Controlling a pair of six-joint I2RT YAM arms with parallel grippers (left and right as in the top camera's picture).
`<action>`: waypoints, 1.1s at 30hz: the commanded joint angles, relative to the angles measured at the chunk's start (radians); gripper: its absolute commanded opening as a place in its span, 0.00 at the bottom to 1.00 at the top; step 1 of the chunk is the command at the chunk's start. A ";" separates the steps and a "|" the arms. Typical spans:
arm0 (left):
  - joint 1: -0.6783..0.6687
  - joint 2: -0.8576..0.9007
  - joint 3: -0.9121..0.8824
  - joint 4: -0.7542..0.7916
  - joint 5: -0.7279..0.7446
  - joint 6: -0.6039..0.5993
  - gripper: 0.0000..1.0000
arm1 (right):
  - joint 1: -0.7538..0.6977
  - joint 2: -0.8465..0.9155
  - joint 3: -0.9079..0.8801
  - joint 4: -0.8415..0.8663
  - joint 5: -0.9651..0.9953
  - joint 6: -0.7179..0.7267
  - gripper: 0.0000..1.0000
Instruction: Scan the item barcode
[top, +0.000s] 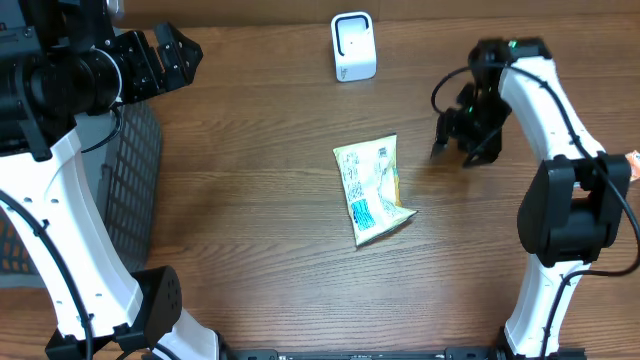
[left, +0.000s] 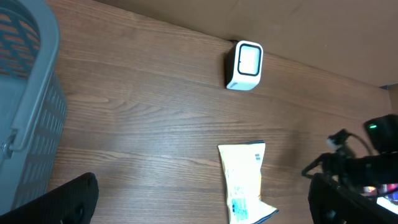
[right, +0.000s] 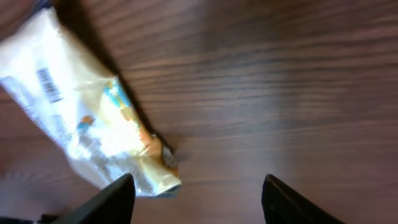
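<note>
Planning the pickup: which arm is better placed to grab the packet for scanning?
Right. Its open hand is just beside the packet; the left hand sits farther off, up by the basket.

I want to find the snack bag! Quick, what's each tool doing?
Left tool: open, holding nothing.
Right tool: open, holding nothing; the bag lies on the table.

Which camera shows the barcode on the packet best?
The right wrist view: the barcode shows as dark stripes near one end of the packet, close up. The overhead view shows the whole packet, but its print is too small to show a barcode. The left wrist view is the same, with the packet low in the picture.
</note>
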 joint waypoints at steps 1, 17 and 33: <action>0.005 -0.004 0.011 0.002 0.010 0.008 1.00 | 0.048 -0.016 0.089 -0.058 -0.068 -0.106 0.60; 0.005 -0.004 0.011 0.002 0.010 0.008 1.00 | 0.310 -0.013 -0.307 0.355 0.076 0.067 0.06; 0.003 -0.004 0.011 0.002 0.010 0.008 1.00 | 0.299 -0.014 0.019 0.117 -0.050 0.029 0.06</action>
